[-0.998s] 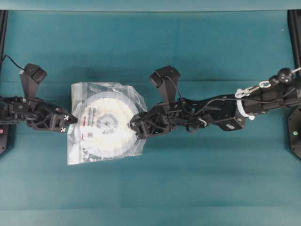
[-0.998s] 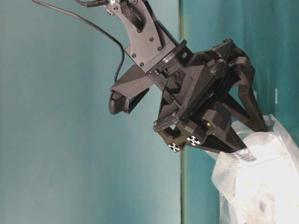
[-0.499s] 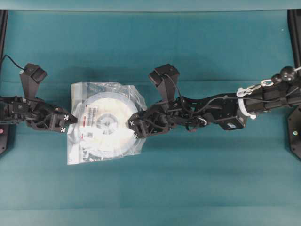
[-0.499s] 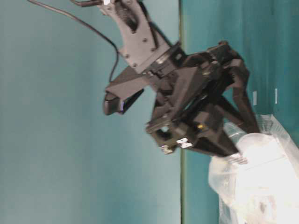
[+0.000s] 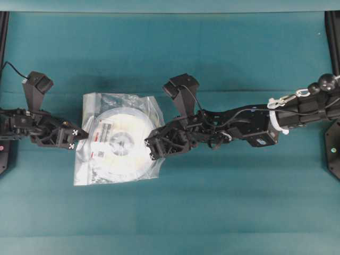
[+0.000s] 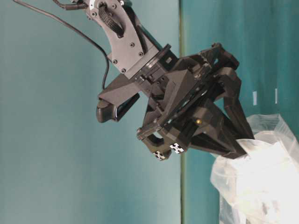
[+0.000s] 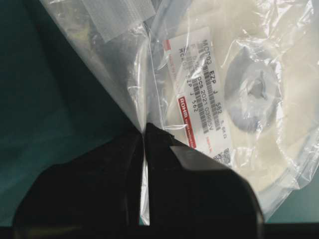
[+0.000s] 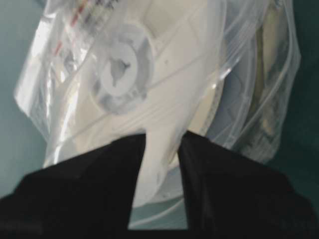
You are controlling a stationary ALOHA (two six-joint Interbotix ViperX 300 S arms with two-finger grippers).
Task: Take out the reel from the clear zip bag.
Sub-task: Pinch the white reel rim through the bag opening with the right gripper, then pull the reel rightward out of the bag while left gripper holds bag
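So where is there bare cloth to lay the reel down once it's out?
Free: the wide strip of teal table cover below the clear zip bag and both arms, and the band above them. Crowded: the middle row, where the left gripper pinches the bag's edge and the right gripper straddles the reel.

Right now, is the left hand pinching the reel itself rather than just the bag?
No. In the left wrist view, the left hand is shut on a fold of the clear zip bag, beside the reel.
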